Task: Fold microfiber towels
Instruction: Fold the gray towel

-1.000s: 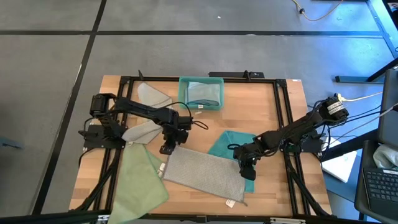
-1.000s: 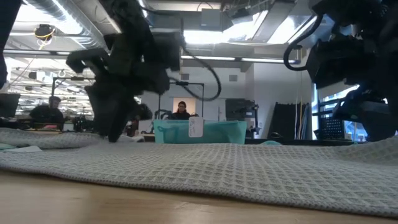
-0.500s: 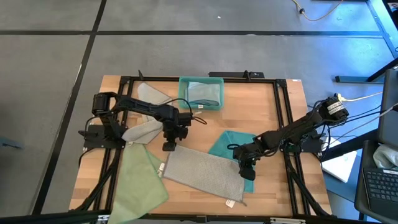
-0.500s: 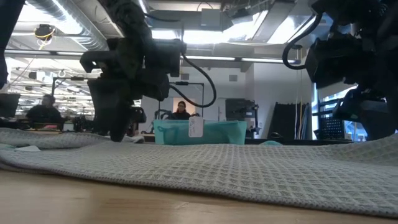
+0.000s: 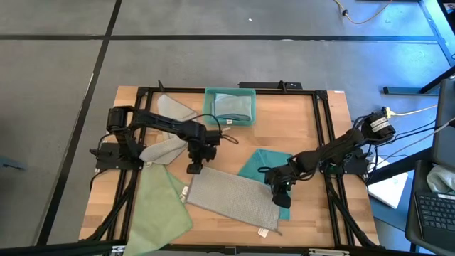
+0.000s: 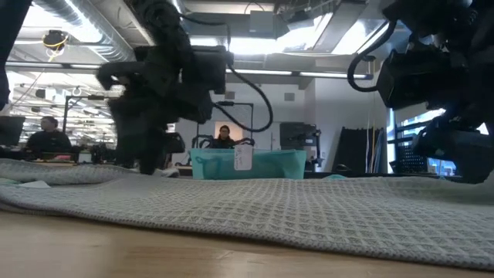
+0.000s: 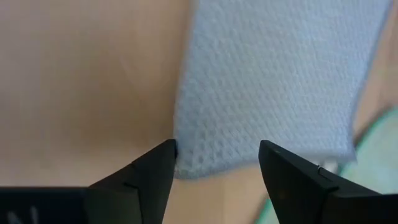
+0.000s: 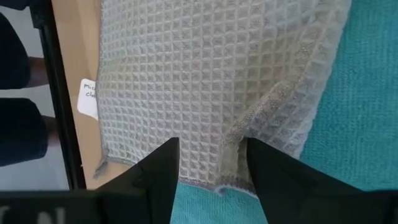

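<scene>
— Where does the grey towel (image 5: 231, 196) lie?

— Mid-bench (image 5: 298, 135), long axis running from ten to four o'clock. Your left end effector (image 5: 194, 168) hangs spread and empty at its ten o'clock corner; your right end effector (image 5: 279, 193), fingers parted around a raised fold, sits at the three o'clock edge, over the teal towel (image 5: 259, 165).

— Nearer arm?

— Each has its own end.

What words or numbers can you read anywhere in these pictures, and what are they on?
White tag on the grey towel: printing starts with something like "Mic" over "Cle"; the rest is cut off, so no whole word reads.
White tag on the teal bin: marks too small to read.
White tag at the grey towel's corner, seen from above: too small to read.
Nothing else carries readable writing.
</scene>
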Robot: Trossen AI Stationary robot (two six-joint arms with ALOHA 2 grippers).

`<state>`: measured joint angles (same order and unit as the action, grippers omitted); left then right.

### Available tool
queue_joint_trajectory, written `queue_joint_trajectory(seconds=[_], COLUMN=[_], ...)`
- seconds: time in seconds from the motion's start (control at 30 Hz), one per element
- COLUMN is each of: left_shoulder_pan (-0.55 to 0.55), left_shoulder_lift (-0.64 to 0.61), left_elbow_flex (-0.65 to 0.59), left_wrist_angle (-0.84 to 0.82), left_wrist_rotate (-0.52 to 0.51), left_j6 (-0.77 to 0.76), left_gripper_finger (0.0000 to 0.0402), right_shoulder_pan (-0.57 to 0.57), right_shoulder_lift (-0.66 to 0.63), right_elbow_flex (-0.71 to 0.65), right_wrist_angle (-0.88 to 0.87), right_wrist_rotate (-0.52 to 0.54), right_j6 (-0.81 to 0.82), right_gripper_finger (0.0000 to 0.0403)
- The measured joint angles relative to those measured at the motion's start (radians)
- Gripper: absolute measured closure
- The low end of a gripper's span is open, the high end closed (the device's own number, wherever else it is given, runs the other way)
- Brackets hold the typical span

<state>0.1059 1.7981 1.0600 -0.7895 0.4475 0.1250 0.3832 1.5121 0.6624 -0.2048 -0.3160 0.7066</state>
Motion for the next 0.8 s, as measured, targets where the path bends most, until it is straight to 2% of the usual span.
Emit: queue_joint_trajectory(seconds=[0.2, 0.6, 0.8], left_shoulder_pan=[-0.029, -0.027, -0.032], left_shoulder_lift=[0.013, 0.013, 0.013], left_elbow_flex=[-0.030, -0.032, -0.032], left_wrist_angle=[0.031, 0.040, 0.043], left_wrist_rotate=[-0.024, -0.037, -0.039], left_j6=[-0.032, -0.069, -0.072], left_gripper_finger=[0.0178, 0.0178, 0.0178], right_shoulder_pan=[0.000, -0.002, -0.002], right_shoulder_lift=[0.007, -0.001, -0.030], right_elbow_flex=[0.000, 0.000, 0.045], right_wrist_angle=[-0.003, -0.153, -0.182], right_wrist_rotate=[0.003, -0.008, 0.075], right_j6=[0.001, 0.027, 0.007], right_gripper_finger=[0.0212, 0.0212, 0.0212])
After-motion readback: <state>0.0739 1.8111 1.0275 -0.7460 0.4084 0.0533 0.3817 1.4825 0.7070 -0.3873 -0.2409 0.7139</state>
